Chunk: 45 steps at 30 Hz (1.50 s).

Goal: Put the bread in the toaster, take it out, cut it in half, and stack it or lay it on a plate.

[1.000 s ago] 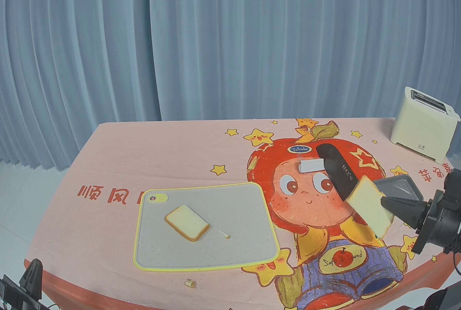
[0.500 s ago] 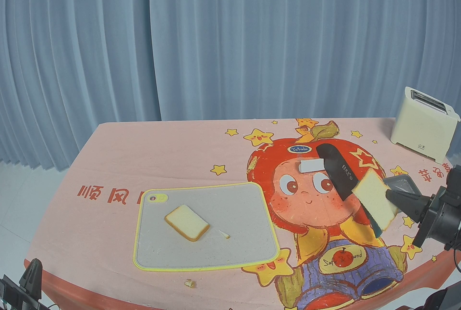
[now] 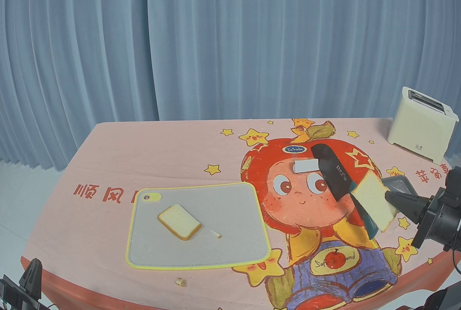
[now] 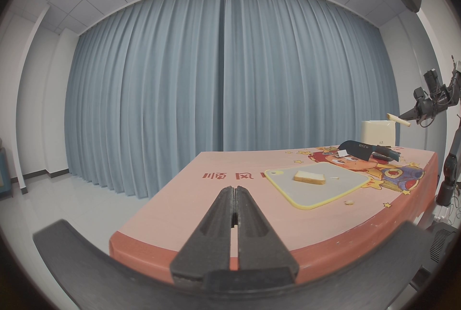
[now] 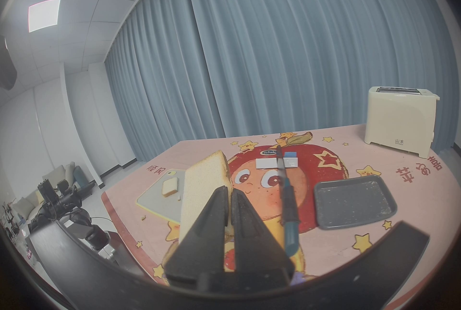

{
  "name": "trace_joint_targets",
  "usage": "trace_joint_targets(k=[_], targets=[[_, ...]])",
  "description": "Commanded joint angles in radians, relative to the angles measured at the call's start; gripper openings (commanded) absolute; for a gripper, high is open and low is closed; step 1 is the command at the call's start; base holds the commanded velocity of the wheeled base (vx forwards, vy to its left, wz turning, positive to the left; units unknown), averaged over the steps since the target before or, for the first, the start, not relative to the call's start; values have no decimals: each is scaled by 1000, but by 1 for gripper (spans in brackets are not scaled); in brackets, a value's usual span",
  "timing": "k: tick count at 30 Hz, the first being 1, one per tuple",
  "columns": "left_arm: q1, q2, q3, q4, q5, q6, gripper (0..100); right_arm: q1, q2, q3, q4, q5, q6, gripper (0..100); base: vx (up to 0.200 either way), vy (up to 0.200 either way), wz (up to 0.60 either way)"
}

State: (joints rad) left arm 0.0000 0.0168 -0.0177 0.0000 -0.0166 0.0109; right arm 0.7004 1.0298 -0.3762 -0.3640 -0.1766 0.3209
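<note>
My right gripper (image 3: 390, 197) is shut on one bread slice (image 3: 374, 200), held tilted in the air above the knife's handle and beside the dark tray (image 3: 402, 184). In the right wrist view the slice (image 5: 204, 191) stands on edge, pinched between that gripper's (image 5: 229, 193) fingers. A second, smaller bread piece (image 3: 179, 221) lies on the grey cutting board (image 3: 230, 239). The cream toaster (image 3: 421, 124) stands at the far right with its slots empty. My left gripper (image 4: 234, 196) is shut on nothing, low off the table's near left corner.
A black knife (image 3: 333, 171) lies on the tablecloth between board and tray, also seen as the knife (image 5: 286, 196) in the right wrist view. Crumbs (image 3: 180, 282) lie near the table's front edge. A white card (image 3: 303, 166) rests by the blade.
The right gripper has carried the slice level toward the tray. The head camera has shifted, sliding the whole scene a little left. The left arm has moved level too.
</note>
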Motion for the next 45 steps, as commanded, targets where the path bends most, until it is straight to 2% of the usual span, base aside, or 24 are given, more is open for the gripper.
trace_joint_targets(k=[1,7,13,14,17,22,28,34,40,45], targets=[[0,2,18,0,0,0,0,-7,4,-3,-3,0,1,0,0,-200,0],[0,2,18,0,0,0,0,-13,29,-18,-4,-11,6,0,0,-200,0],[0,2,18,0,0,0,0,-84,98,-35,-6,-23,18,0,0,-100,0],[0,2,18,0,0,-2,0,-124,139,-40,-6,-21,37,0,0,0,0],[0,2,16,-2,-2,0,0,-182,202,-59,-6,-20,84,0,0,0,0],[0,2,18,0,-2,0,0,-222,285,-64,-6,-7,144,0,0,0,0],[-2,2,18,0,-2,0,0,-246,440,-66,-13,-18,149,0,0,0,0],[-2,2,16,0,-2,0,0,-280,495,-30,-136,-20,145,0,0,0,0],[-2,2,16,0,-2,0,0,-286,539,-13,-179,-26,144,0,0,0,0],[-2,2,18,-2,-2,0,0,-285,543,-4,-177,-69,141,0,0,0,0]])
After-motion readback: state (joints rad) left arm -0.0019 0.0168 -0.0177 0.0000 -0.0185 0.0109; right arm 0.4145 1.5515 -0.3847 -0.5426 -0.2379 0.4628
